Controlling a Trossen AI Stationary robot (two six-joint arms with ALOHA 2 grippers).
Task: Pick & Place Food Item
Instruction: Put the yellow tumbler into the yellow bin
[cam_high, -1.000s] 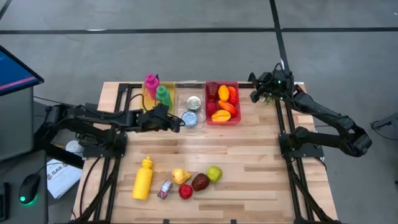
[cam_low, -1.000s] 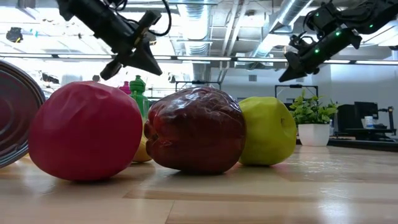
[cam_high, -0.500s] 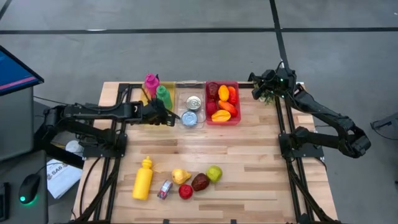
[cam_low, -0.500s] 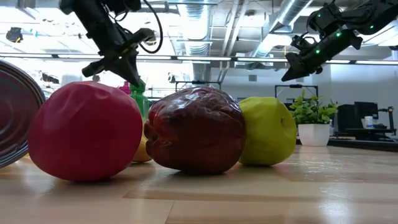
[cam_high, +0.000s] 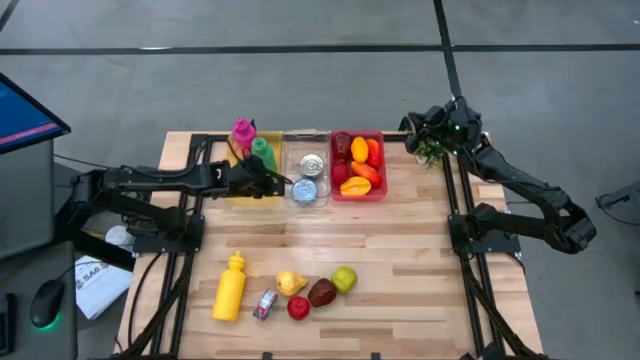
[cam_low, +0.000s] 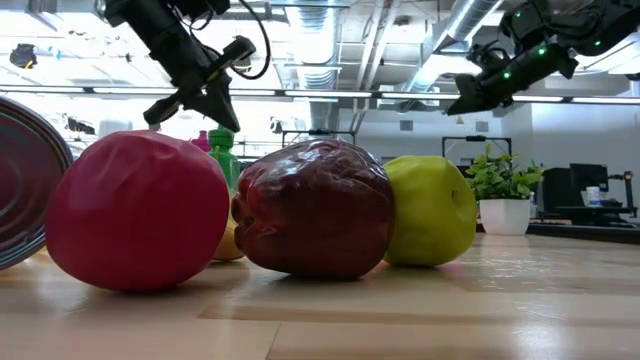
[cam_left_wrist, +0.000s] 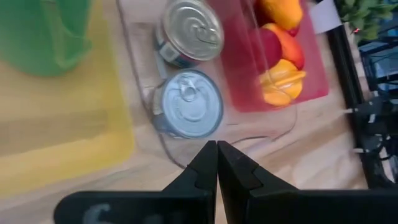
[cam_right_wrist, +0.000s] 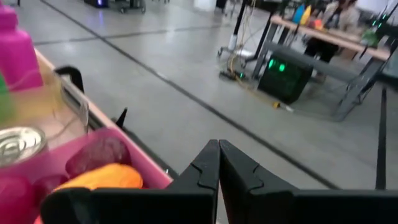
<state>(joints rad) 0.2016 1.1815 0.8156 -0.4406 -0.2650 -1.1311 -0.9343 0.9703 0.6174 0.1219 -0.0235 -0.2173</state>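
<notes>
Loose food lies near the table's front: a yellow bottle (cam_high: 230, 288), a small can (cam_high: 264, 304), a yellow pear (cam_high: 291, 283), a red apple (cam_high: 298, 307), a dark red fruit (cam_high: 321, 292) and a green apple (cam_high: 345, 278). At the far edge stand a yellow bin (cam_high: 243, 170) with pink and green bottles, a clear bin (cam_high: 307, 166) with two cans, and a red bin (cam_high: 358, 164) with fruit. My left gripper (cam_high: 280, 183) is shut and empty, hovering by the yellow and clear bins. My right gripper (cam_high: 415, 125) is shut, raised past the red bin's far right corner.
Black rails (cam_high: 460, 200) run along both table sides. A small potted plant (cam_high: 432, 152) sits by the right arm. A monitor and mouse (cam_high: 45, 303) are left of the table. Bare wood (cam_high: 340, 232) lies between the bins and the loose food.
My left gripper has shifted only slightly toward the far edge, still by the yellow and clear bins, staying shut. My right gripper has shifted slightly toward the far edge.
</notes>
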